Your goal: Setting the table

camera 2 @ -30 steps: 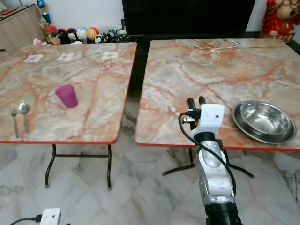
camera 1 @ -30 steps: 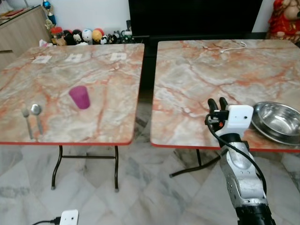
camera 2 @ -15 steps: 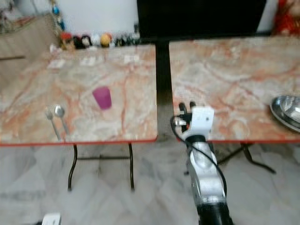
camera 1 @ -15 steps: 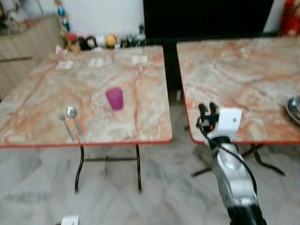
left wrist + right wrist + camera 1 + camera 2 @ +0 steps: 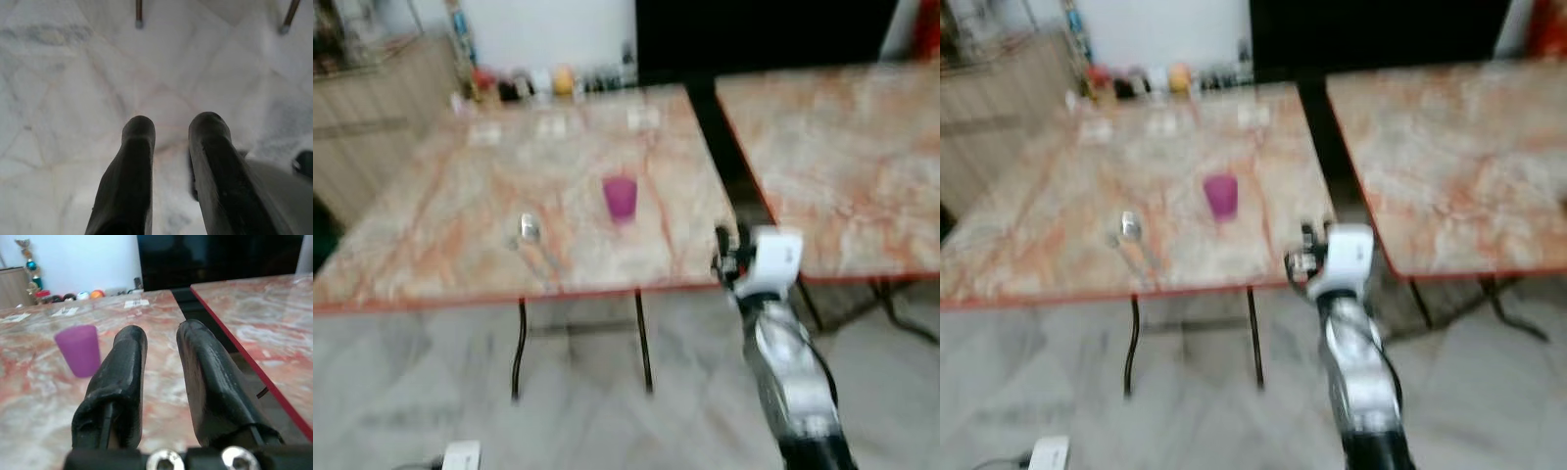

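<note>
The right hand (image 5: 159,340), fingers slightly parted and empty, hovers at the bench's (image 5: 440,245) front right corner. The purple cup (image 5: 620,197) stands mid-bench, a spoon (image 5: 530,229) nearer the front edge. The left hand (image 5: 171,129) hangs empty, slightly parted, above the floor.

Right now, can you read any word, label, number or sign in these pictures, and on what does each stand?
No text can be read.
White cards at the far edge of the left table: any print is too small and blurred to read.
Purple cup: plain, no label seen.
Right gripper, left gripper: no marking seen.
</note>
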`<state>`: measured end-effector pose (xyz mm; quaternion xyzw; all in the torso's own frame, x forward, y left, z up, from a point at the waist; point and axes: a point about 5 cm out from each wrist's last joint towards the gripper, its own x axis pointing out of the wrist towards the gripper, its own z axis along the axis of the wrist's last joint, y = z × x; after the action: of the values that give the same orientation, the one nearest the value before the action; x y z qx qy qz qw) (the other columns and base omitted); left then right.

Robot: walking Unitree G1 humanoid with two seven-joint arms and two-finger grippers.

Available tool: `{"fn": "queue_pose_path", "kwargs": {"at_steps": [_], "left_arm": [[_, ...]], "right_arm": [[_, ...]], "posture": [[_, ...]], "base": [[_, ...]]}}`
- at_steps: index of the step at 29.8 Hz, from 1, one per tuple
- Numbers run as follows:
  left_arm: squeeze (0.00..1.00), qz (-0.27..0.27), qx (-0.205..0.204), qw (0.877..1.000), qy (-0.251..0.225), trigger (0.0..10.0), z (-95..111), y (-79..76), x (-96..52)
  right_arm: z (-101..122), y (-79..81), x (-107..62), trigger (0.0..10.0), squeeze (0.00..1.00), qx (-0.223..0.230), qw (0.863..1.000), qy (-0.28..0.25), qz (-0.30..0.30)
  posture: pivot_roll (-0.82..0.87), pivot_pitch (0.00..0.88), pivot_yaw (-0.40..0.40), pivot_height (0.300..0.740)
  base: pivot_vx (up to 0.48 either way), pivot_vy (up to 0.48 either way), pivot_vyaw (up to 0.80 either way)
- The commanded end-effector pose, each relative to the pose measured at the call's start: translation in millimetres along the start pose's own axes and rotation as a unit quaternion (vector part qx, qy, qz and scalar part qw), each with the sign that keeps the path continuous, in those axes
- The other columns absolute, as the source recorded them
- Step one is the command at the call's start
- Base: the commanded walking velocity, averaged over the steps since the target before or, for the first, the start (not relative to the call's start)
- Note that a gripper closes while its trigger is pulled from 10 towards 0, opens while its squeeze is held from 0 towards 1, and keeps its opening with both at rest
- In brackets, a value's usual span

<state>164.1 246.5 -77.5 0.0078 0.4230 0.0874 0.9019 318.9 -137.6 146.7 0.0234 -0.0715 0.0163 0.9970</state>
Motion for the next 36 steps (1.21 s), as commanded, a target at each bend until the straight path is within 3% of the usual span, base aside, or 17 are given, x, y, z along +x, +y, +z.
{"fn": "queue_pose_path", "kwargs": {"at_steps": [1, 10, 24, 36], "left_arm": [[0.00, 0.014, 0.004, 1.000, 0.009, 10.0, -5.5, 9.3, -2.6], [0.00, 0.021, -0.002, 1.000, 0.000, 10.0, -1.2, 15.9, -2.6], [0.00, 0.013, -0.005, 1.000, -0.003, 10.0, -0.4, 11.0, -1.8], [0.00, 0.011, -0.003, 1.000, -0.010, 10.0, 8.0, 14.5, 0.0]], "right_arm": [[4.0, 9.0, 2.4, 10.0, 0.00, 0.009, 1.000, -0.003, 0.009], [6.3, 6.2, 6.7, 10.0, 0.00, 0.014, 1.000, 0.000, -0.001], [4.2, -2.6, 10.9, 10.0, 0.00, 0.009, 1.000, 0.011, -0.009], [8.7, -6.8, 10.9, 10.0, 0.00, 0.003, 1.000, 0.000, -0.016]], "posture": [[-0.14, 0.027, 0.047, 0.740], [-0.11, 0.070, 0.042, 0.740], [-0.11, 0.103, 0.049, 0.740], [-0.11, 0.107, 0.057, 0.740]], "base": [[0.000, 0.480, 0.00], [0.000, 0.444, 0.00], [0.000, 0.000, 0.00], [0.346, 0.000, 0.26]]}}
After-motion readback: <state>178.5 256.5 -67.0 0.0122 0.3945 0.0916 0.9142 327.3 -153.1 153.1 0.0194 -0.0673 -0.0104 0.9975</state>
